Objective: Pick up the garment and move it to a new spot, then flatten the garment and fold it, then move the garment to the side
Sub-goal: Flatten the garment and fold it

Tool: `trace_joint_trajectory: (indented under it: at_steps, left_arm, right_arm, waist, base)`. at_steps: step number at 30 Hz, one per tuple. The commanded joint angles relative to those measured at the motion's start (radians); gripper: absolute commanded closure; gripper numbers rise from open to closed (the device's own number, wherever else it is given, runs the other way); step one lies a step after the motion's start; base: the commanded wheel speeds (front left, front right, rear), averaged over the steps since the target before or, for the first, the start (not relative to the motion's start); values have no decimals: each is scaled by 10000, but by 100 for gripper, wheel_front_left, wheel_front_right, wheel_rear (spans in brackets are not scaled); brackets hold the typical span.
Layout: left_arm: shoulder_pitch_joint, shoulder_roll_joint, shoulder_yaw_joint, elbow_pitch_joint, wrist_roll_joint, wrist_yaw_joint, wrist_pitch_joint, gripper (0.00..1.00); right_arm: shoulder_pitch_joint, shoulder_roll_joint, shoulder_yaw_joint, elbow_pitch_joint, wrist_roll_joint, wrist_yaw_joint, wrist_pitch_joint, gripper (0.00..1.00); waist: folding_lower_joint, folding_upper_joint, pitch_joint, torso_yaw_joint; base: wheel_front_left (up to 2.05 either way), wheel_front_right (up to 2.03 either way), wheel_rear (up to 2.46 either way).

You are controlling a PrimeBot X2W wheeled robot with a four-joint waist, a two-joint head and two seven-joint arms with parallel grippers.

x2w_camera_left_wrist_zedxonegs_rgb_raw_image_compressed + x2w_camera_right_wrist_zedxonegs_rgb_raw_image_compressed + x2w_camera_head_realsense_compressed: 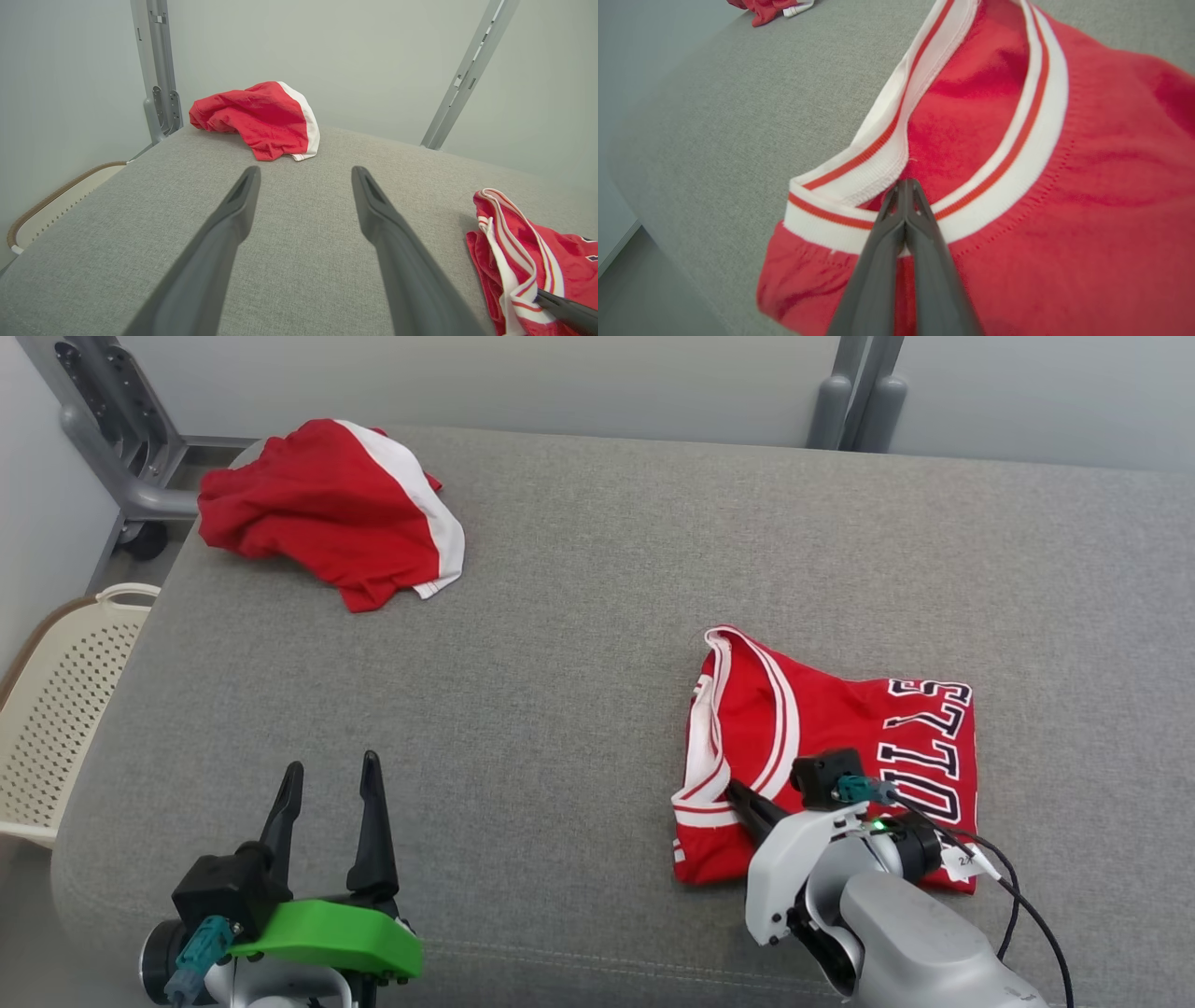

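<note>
At the far left, beside a pale perforated basket (56, 709), a crumpled red garment with a white panel (317, 513) sits on the far left corner of the grey cushioned surface (579, 616). My left gripper (332, 763) hovers over the near left of that surface with its two dark fingers spread wide and nothing between them. In its wrist view the left gripper (306, 170) points toward the crumpled garment, well apart from it.

To the right lies the jersey (840, 709). It is red and folded into a rough rectangle, flat on the cushion at the near right. Its left edge carries white ribbed trim with a thin red stripe, curving round a neck or arm opening. Dark letters outlined in white run sideways along its right part.

My right gripper (733, 790) reaches in from the near side over the jersey's near left corner. In its wrist view the jersey (1087, 186) lies directly under the right gripper (905, 183), whose fingers are pressed together. Their tips touch the red cloth where two bands of white trim meet. I cannot tell whether any fabric is pinched between them.
</note>
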Motion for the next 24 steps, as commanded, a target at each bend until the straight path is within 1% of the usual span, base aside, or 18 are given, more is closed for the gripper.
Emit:
trace_joint_trajectory:
  at_steps: [1,5,10,13,21,22,23,24]
  left_arm:
    - [85,57,6,28,-36,42,-35,0]
    - [160,85,27,21,-61,79,-54,0]
    - [259,108,64,-14,-109,127,-59,0]
    - [351,115,74,-53,-147,158,-72,0]
    - [514,100,78,-146,-156,242,-114,0]
    - [535,90,73,-160,-161,250,-123,0]
    - [553,82,71,-164,-167,246,-129,0]
    - [553,82,71,-164,-167,246,-129,0]
  right_arm:
    - [-64,-29,255,34,51,0,-95,100]
    - [-299,-29,662,-205,262,-2,-279,100]
    - [-649,-33,633,-553,257,-2,-466,100]
    - [-815,-74,282,-747,153,-2,-510,100]
    - [-393,-912,-1150,-1452,-416,-2,-509,100]
    - [-336,-1020,-1297,-1503,-484,-2,-508,96]
    - [-271,-1128,-1442,-1550,-548,-2,-506,80]
    - [-271,-1128,-1442,-1550,-548,-2,-506,80]
  waist:
    - [0,0,-68,-107]
    - [0,0,-169,-354]
    - [0,0,-383,-766]
    - [0,0,-504,-1034]
    - [0,0,-708,-1662]
    - [0,0,-718,-1727]
    - [0,0,-724,-1792]
    - [0,0,-724,-1792]
  base:
    - [0,0,0]
    - [0,0,0]
    - [0,0,0]
    - [0,0,0]
    - [0,0,0]
    - [0,0,0]
    - [0,0,0]
    - [0,0,0]
